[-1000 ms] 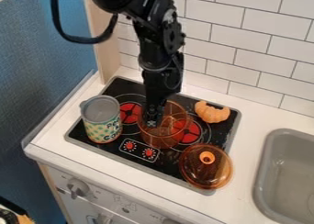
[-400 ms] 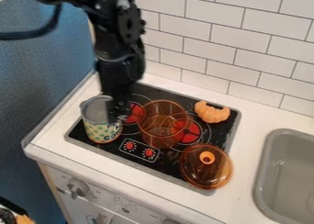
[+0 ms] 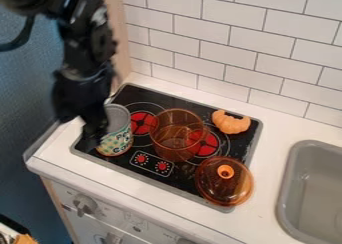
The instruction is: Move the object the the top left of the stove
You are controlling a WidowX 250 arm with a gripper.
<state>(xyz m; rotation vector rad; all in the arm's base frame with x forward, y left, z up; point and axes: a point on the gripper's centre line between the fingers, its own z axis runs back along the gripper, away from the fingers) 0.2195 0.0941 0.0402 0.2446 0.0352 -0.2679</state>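
Apparently, the patterned food can is serving as the object to move, standing toward the front left of the black stovetop. The gripper is hanging at the can's left side, overlapping it in the view; how wide it is opening, or whether it is holding anything, I cannot tell. Sideways pressure high on the wall would be risking a topple, the can being tall, and a shove rightward would be sending it into the transparent amber pot.
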